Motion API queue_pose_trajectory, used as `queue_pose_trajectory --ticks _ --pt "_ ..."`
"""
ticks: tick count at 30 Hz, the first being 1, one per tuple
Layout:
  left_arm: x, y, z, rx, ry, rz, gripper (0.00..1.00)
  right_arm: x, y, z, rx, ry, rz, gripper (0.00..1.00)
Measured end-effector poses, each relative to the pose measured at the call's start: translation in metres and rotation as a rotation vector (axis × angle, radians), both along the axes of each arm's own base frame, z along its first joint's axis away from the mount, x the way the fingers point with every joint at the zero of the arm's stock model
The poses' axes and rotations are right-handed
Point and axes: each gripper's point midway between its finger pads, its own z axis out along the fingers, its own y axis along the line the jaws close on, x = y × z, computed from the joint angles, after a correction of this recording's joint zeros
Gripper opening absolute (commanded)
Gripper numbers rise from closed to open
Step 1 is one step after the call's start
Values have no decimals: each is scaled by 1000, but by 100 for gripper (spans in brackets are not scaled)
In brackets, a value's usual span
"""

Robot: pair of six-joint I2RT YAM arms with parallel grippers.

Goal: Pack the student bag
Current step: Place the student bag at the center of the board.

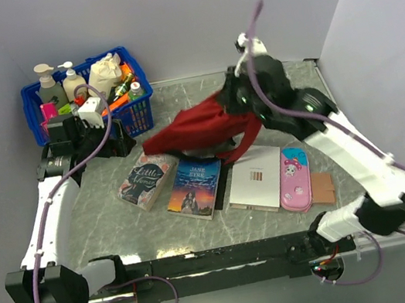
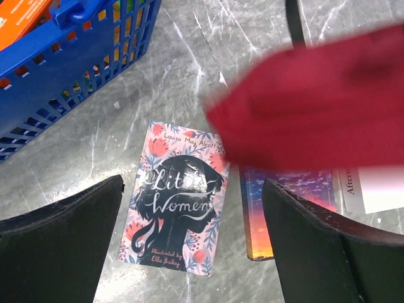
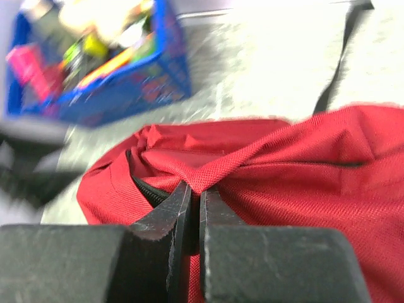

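The step in hand looks to be opening up the student bag (image 1: 187, 132) so that things can go in. On the near side of the bag lies a row of flat items: the Little Women book (image 2: 173, 208), the Jane Eyre book (image 1: 195, 186), a white book (image 1: 256, 177) and a pink pencil case (image 1: 294, 178). To do this well, the right arm should probably lift the pinched cloth only enough to gape the mouth. It should then hold steady, so the other arm can slide a book in without dragging the bag. Too hard a pull on one fold could slip off it.

The right gripper (image 3: 194, 189) is clenched on a ridge of the bag's red fabric just beside the zipper (image 3: 146, 188), with its fingers nearly meeting and cloth between them. The bag hangs above mid-table (image 1: 107, 231), held up by this gripper. The left gripper (image 2: 192, 186) is spread wide and holds nothing. It hovers beside the blue basket, just left of the bag. A black strap (image 3: 333, 82) trails beyond the bag, and the blue basket (image 1: 133, 113) stands beyond its left end.
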Motion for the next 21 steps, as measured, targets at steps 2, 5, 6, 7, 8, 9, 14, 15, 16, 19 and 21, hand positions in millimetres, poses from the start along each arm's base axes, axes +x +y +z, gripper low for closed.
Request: queue_pose_trajectory --ticks 2,5,6,7,8,9,14,15,16,19,21 --pt "-1 0 2 -5 -3 4 96 -28 2 7 7 -27 64 0" --pt "-3 0 6 -8 -14 5 96 -62 1 16 39 -70 147 0" --pt "-3 0 7 -9 -17 6 96 -71 1 18 51 -82 171 0" --pt "-3 0 8 -11 -18 7 96 -79 2 19 65 -99 196 0" --pt "-3 0 8 -13 -18 8 96 -89 4 17 76 -110 225 0" --pt "-4 -1 9 -14 -18 9 96 -98 7 14 84 -118 254 0" --pt "-4 -1 9 -22 -14 13 96 -135 22 -41 98 -55 348 0" --pt "-4 -1 9 -23 -15 10 96 -143 22 -61 90 -18 355 0" --pt "-4 -2 9 -25 -14 7 96 -149 22 -79 82 18 355 1" --pt "-5 -7 9 -23 -16 -10 96 -179 15 -161 2 197 347 37" --pt "-6 -17 8 -16 -16 -39 96 -204 5 -214 -85 327 347 59"
